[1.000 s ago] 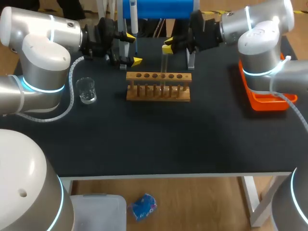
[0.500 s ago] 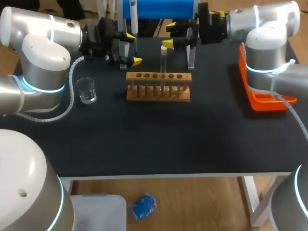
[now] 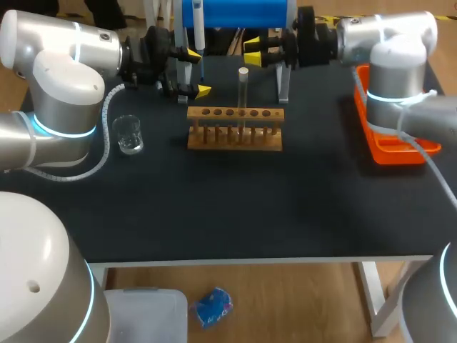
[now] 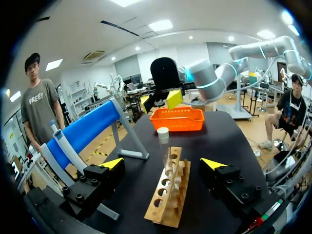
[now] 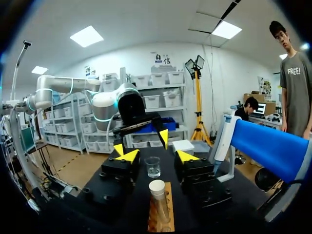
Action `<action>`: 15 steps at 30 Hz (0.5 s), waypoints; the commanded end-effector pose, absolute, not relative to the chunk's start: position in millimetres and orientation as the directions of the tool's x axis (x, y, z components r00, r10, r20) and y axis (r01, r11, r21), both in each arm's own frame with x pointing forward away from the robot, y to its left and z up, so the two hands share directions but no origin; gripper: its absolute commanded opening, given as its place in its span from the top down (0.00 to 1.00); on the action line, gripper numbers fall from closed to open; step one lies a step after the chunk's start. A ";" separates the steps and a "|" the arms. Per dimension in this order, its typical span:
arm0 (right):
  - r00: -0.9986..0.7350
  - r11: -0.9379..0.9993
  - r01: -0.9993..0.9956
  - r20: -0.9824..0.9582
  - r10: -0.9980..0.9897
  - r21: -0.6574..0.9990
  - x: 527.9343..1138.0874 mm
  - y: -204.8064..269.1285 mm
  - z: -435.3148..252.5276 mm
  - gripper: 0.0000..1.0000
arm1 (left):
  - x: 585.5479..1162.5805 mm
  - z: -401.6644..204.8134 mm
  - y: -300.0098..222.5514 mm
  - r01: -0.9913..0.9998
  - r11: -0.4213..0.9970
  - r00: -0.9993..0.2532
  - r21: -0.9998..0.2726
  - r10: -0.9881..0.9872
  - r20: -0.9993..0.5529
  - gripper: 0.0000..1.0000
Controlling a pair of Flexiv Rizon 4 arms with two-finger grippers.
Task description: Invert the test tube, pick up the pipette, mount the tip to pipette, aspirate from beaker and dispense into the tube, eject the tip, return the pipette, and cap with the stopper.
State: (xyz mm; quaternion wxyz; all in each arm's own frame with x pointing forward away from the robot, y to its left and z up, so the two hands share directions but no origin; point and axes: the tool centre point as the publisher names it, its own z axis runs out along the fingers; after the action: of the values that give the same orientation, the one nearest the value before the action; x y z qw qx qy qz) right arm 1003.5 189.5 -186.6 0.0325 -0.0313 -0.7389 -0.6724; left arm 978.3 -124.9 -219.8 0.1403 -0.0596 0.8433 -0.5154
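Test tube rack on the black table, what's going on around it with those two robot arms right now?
A test tube stands upright in the wooden rack, with nothing holding it. The right gripper is open just above the tube, clear of it. The left gripper is also open, beside the pipette hanging on the blue stand, not gripping it. The beaker sits untouched near the left arm, and the tube has its stopper on, so the pipetting steps are already done.

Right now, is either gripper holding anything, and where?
Nothing held: left gripper and right gripper are open; the test tube stands free in the rack.
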 end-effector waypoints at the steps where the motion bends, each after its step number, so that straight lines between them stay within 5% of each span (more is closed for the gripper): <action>1: -0.995 0.074 0.093 0.096 -0.035 0.993 1008.6 190.1 -187.1 1.00 | 979.0 -219.4 -125.1 0.042 0.464 -0.954 -0.885 -0.243 -0.173 0.00; 15: -0.993 0.066 0.103 0.107 -0.059 0.992 1012.3 202.2 -199.5 1.00 | 979.0 -219.4 -125.1 0.042 0.464 -0.954 -0.885 -0.243 -0.173 0.00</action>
State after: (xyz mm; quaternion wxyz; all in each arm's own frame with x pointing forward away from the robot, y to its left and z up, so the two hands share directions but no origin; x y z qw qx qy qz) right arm 1006.4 199.7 -196.5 0.0543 -0.0194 -0.7288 -0.6823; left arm 978.3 -124.8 -219.8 0.1403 -0.0596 0.8433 -0.5154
